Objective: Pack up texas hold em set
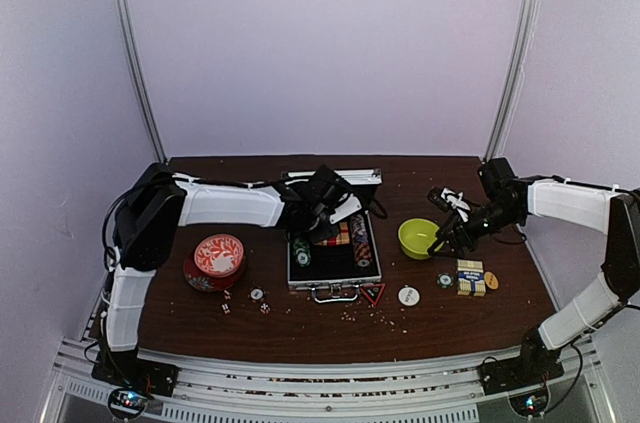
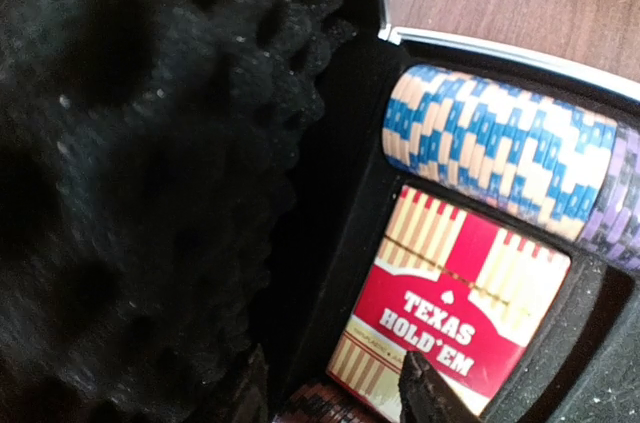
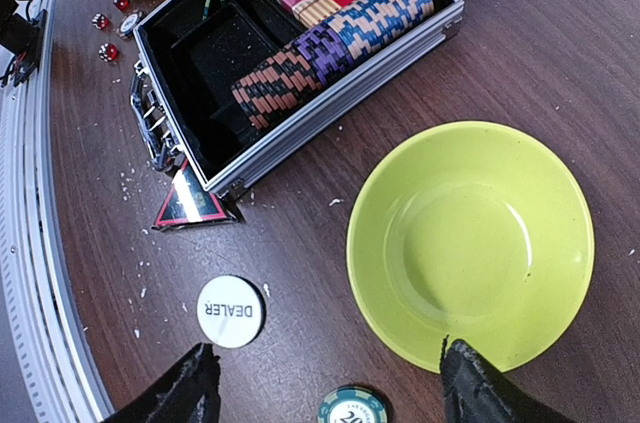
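The silver aluminium case [image 1: 330,283] lies open at the table's middle, its foam-lined lid [image 2: 140,163] up at the back. Inside are a row of striped chips [image 3: 340,33], blue-white ones [image 2: 490,143] at one end, and a red Texas Hold'em deck [image 2: 460,303]. My left gripper [image 1: 320,226] is open over the case's back, just above the deck, with nothing held. A second deck [image 1: 470,278], a green chip [image 3: 352,408], the round dealer button [image 3: 230,311], the triangular button [image 3: 190,201] and dice [image 1: 257,295] lie on the table. My right gripper [image 3: 335,393] is open, above the chip.
A lime-green bowl [image 3: 470,243] sits right of the case, its rim below one of my right gripper's fingers. A round red tin with a floral lid [image 1: 215,261] stands left of the case. Small crumbs litter the wood near the front edge.
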You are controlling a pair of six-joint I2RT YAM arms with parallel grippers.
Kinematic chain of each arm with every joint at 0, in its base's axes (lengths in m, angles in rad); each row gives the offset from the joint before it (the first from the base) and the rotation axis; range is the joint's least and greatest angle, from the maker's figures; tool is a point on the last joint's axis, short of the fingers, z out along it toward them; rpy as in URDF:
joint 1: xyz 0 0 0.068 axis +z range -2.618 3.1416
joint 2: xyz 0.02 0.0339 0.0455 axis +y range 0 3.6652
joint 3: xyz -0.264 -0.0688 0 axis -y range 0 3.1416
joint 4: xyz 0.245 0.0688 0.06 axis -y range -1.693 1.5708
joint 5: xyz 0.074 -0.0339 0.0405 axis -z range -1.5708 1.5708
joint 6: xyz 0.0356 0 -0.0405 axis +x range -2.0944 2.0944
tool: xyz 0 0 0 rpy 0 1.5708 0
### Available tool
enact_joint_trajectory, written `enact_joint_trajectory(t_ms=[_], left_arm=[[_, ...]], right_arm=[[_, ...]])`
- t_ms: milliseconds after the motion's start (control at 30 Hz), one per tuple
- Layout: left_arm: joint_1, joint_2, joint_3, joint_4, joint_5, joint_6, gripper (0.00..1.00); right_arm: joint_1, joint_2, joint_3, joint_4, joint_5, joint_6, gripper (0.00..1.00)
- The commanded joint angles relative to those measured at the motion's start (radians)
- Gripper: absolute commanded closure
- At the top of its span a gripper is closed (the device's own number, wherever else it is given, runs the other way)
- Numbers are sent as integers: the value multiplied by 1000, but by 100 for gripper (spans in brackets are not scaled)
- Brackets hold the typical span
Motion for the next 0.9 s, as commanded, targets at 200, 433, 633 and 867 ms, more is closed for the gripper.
enact_joint_trajectory(t_ms=[200, 433, 633, 867], left_arm=[[3, -73, 14, 22, -6, -32, 54], [36, -92, 8, 72, -42, -31, 51], [79, -18, 91, 84, -36, -31, 51], [101, 34, 152, 89, -39, -40, 49]], right_arm=[[5, 3, 4, 24, 42, 23, 24], [5, 6, 7, 32, 45, 37, 24], [5, 9, 5, 40, 43, 54, 24], [6, 20, 5, 45, 38, 61, 24]])
